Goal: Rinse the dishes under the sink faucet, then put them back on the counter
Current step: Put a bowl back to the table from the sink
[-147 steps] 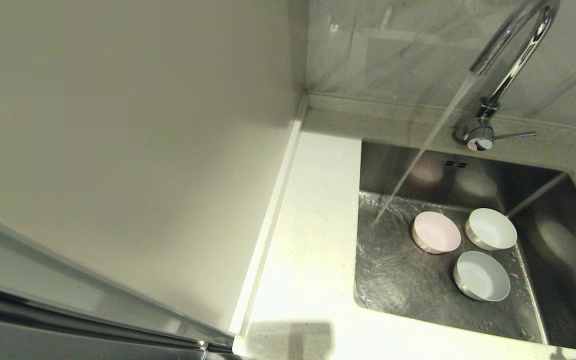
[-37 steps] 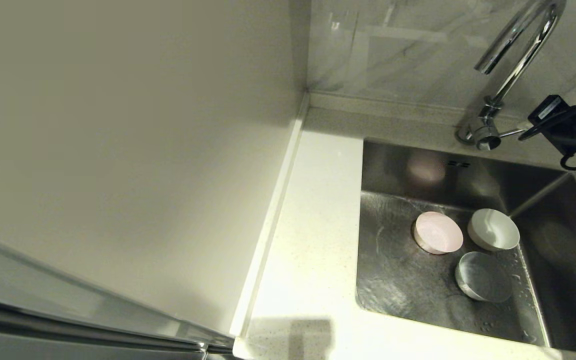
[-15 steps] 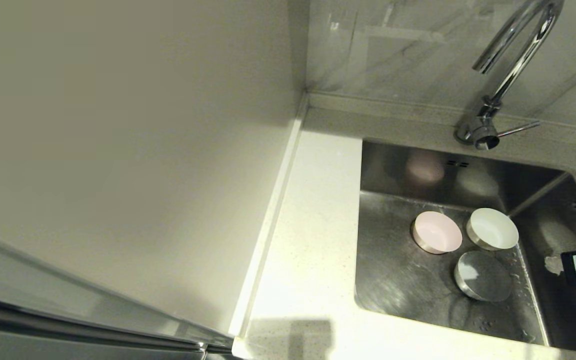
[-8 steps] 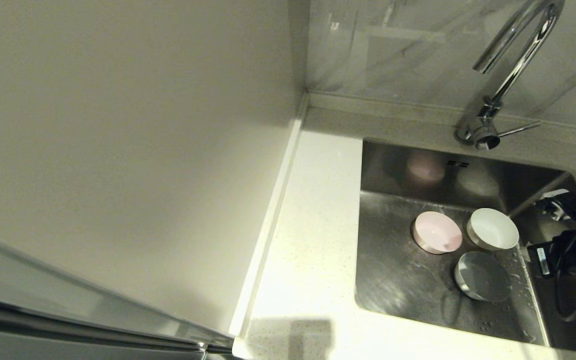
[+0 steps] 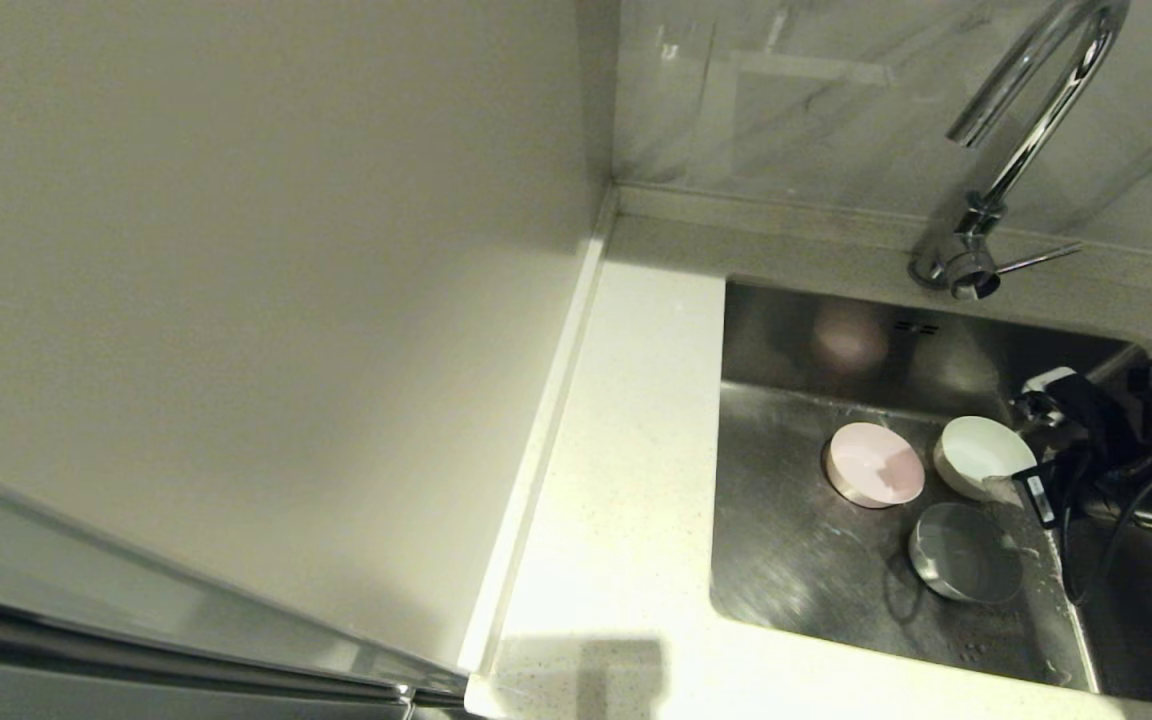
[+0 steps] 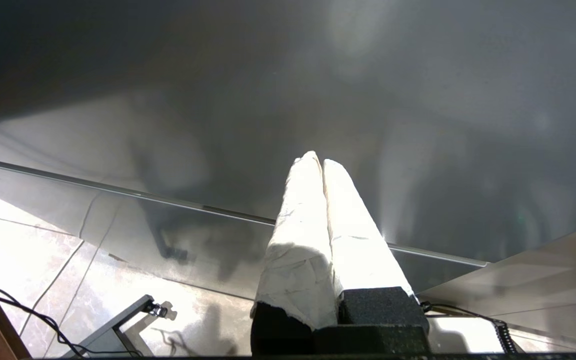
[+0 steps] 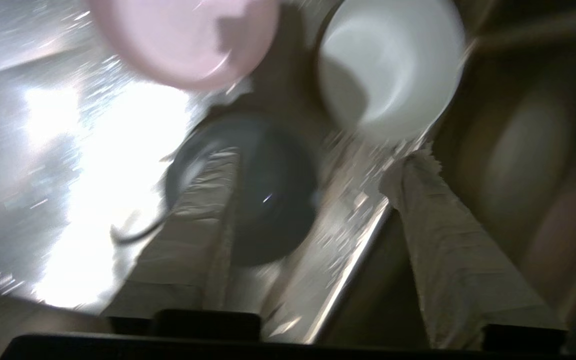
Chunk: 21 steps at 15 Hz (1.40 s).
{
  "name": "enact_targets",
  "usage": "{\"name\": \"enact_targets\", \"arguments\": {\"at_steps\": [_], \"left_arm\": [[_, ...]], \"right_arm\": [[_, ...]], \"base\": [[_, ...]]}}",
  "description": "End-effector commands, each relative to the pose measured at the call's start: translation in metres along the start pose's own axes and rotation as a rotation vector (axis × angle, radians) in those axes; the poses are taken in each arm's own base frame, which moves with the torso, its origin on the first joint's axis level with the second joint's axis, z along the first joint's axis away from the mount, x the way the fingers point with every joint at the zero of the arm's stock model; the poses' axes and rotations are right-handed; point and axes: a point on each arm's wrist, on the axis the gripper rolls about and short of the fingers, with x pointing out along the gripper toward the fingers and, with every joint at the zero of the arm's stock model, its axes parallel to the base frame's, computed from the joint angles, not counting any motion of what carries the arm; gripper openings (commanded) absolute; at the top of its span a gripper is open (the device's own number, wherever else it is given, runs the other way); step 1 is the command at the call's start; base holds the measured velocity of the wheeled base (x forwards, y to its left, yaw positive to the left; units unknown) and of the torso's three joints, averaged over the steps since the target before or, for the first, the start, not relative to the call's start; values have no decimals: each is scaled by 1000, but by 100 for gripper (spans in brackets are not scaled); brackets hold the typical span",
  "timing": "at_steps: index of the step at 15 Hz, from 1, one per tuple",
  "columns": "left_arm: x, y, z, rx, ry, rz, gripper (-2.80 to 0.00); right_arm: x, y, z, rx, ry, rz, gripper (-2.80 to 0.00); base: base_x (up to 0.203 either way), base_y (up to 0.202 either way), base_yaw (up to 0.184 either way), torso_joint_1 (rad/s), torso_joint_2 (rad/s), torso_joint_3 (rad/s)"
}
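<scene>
The right gripper (image 5: 1026,440) has come down into the sink (image 5: 816,560) from its right side and now hangs just beside the white bowl (image 5: 976,452), its 2 fingers (image 7: 448,240) spread apart. All 3 bowls sit in the basin as before: the pink bowl (image 5: 874,464), the white one and the grey-looking bowl (image 5: 966,552). The faucet (image 5: 1021,120) runs no water. The left gripper (image 6: 316,165), away from the sink, has its fingers pressed together.

Our left gripper (image 6: 318,162) shows two white wrapped fingers (image 6: 298,240) pressed together, pointing toward twelve o'clock at a dark glossy panel (image 6: 418,100); pale marbled floor tiles (image 6: 28,235) lie at eight o'clock.
</scene>
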Motion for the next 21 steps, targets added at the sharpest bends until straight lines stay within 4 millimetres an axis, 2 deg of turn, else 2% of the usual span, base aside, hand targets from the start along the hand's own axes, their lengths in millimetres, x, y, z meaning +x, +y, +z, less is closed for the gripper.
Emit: {"name": "enact_targets", "arguments": {"at_steps": [1,6,10,14,21], "left_arm": [[0,0,0,-1,-3,1,-280],[0,0,0,-1,-3,1,-280],[0,0,0,-1,-3,1,-280],[0,0,0,-1,-3,2,-280],[0,0,0,-1,-3,-1,-280]], "right_arm": [[33,2,-3,-59,-25,-29,0],[80,-1,2,-137,-123,-120,0],[105,-1,1,-137,-125,-152,0],[117,-1,-5,-132,-105,-158,0],[135,-8,1,-121,-111,-221,0]], "base": [[0,0,0,0,0,0],[0,0,0,0,0,0],[0,0,0,0,0,0],[0,0,0,0,0,0],[0,0,0,0,0,0]]}}
